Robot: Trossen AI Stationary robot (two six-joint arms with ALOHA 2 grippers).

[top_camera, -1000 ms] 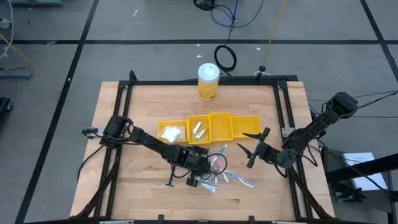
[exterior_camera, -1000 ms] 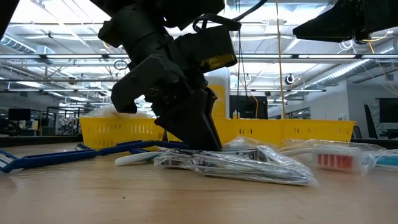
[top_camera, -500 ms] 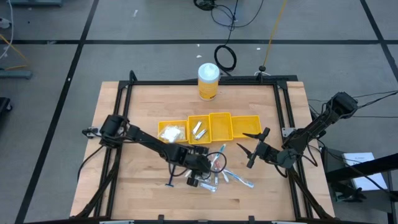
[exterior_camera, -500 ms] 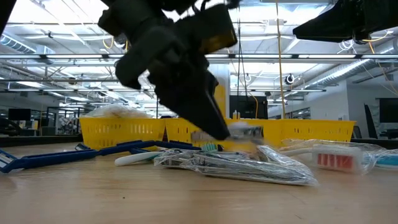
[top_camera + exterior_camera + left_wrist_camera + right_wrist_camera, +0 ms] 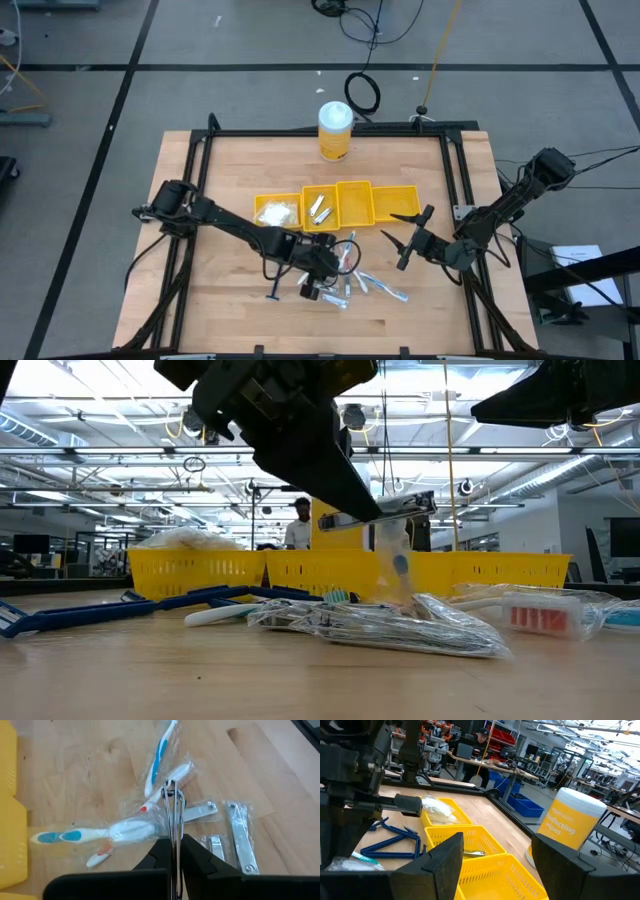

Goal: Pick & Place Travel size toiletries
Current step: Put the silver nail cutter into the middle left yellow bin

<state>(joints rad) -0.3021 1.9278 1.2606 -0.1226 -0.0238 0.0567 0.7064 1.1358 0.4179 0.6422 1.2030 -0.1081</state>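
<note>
1. On the yellow canister (image 5: 572,822) I read only "infecting wipes".
2. My left tool (image 5: 172,840) is clamped on a silvery nail clipper in clear wrap (image 5: 385,512), lifted above the table (image 5: 230,170).
3. Wrapped toothbrushes (image 5: 125,827) and more clippers (image 5: 240,837) lie beneath it, at 6 o'clock of the yellow bins (image 5: 355,202).
4. My right tool (image 5: 405,240) hangs with its fingers apart at 3 o'clock.
5. Behind is an open workshop.

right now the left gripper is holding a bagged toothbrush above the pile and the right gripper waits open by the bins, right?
Not quite. The left gripper is shut on a bagged nail clipper, not a toothbrush; the left wrist view shows the thin metal edge between its fingers, and the toothbrushes lie on the table below. The rest holds: it is above the pile, and the right gripper waits open by the bins.
</note>
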